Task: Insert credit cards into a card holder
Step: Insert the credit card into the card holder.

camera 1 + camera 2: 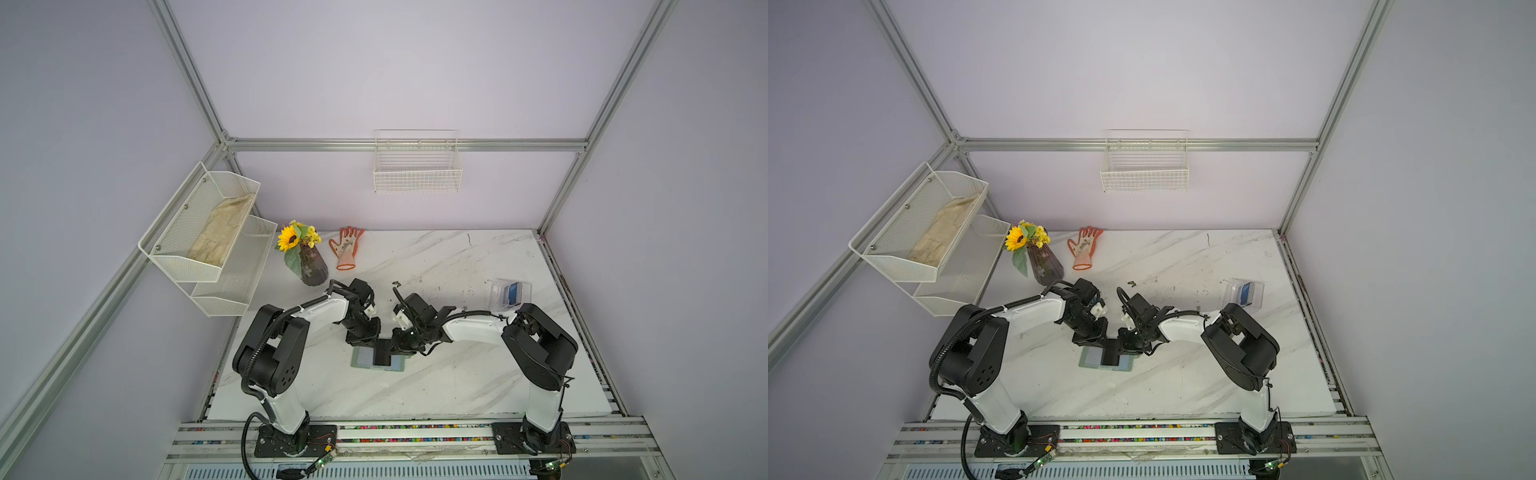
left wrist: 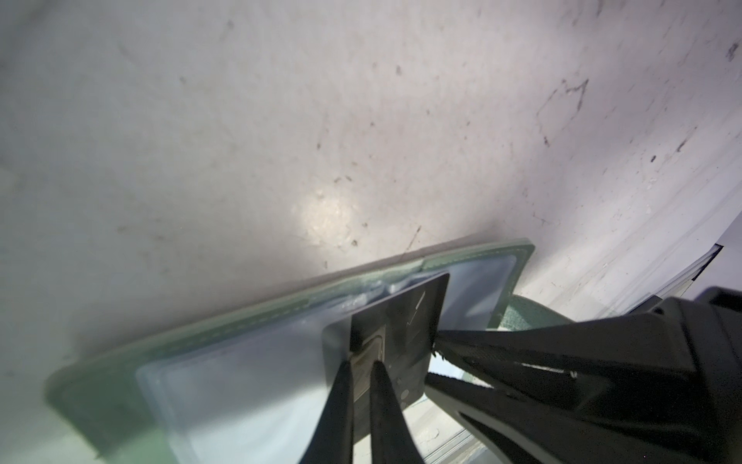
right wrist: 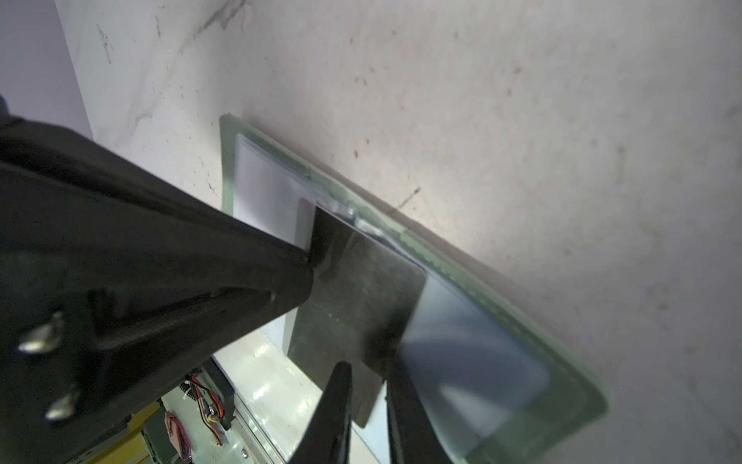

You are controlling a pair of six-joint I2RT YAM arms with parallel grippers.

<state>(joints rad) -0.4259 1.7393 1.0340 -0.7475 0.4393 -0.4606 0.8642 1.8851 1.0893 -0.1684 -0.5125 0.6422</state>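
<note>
left gripper [image 2: 361, 363] pinching black card [image 2: 405, 321] over open card holder [image 2: 100, 385], right gripper [image 3: 366, 363] straddling its edge, grip unclear

A small sage-green, book-like card holder [image 1: 363, 359] lies open and flat on the white marble tabletop [image 1: 436, 266], with its pale bluish clear sleeves facing up. A thin black plastic card [image 1: 383, 355] stands tilted over its centre fold. A blue card [image 1: 514, 292] stands well apart in a clear plastic box [image 1: 496, 291].
</note>
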